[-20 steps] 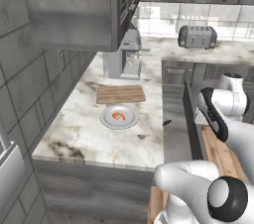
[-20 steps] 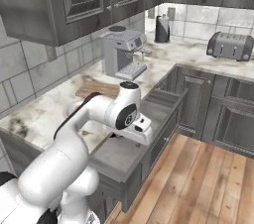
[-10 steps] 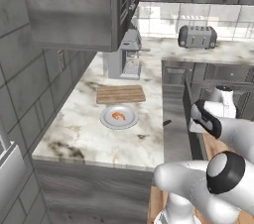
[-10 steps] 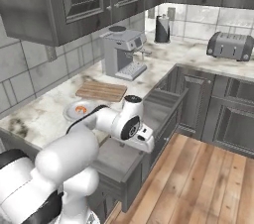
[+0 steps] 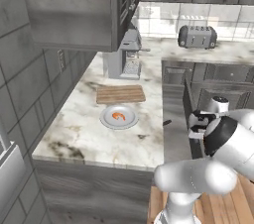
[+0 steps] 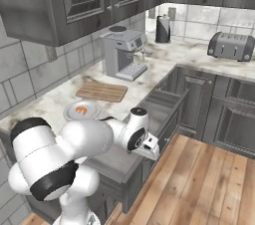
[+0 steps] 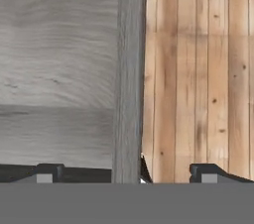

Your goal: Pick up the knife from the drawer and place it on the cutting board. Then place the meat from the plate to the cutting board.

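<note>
We keep the tool (image 7: 123, 172) spread wide and empty, straddling the dark grey front panel of the wide shallow grey drawer (image 5: 174, 119), which stands open. The long slim black knife (image 5: 167, 123) lies inside, its tip at the table's edge. The brown wooden cutting board (image 5: 120, 94) sits at 12 o'clock from the round white-grey plate (image 5: 119, 117). Compared with the earlier frame, the arm has swung lower beside the drawer.
</note>
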